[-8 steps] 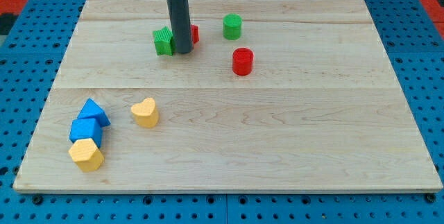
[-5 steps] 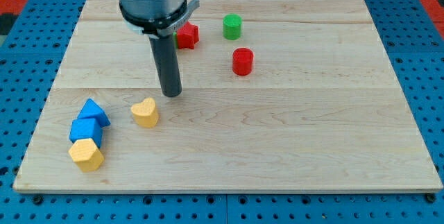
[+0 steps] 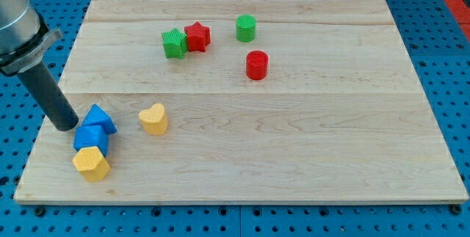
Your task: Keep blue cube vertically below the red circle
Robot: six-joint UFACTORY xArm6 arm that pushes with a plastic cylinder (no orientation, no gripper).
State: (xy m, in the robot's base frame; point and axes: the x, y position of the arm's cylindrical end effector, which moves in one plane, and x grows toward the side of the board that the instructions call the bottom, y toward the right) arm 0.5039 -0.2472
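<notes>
- the arm shows only at the view's upper left, cut off by the frame edge.
- its upper part is a wide, smooth grey metal cylinder with a soft sheen.
- below it sits a darker collar, a narrow black band, with a small grey tab jutting toward the view's right.
- from the collar runs a straight, round rod, matte dark grey to black, with no markings.
- my tip (image 3: pixel 64 128) is blunt and flat-ended, the same dark colour as the rod.
</notes>
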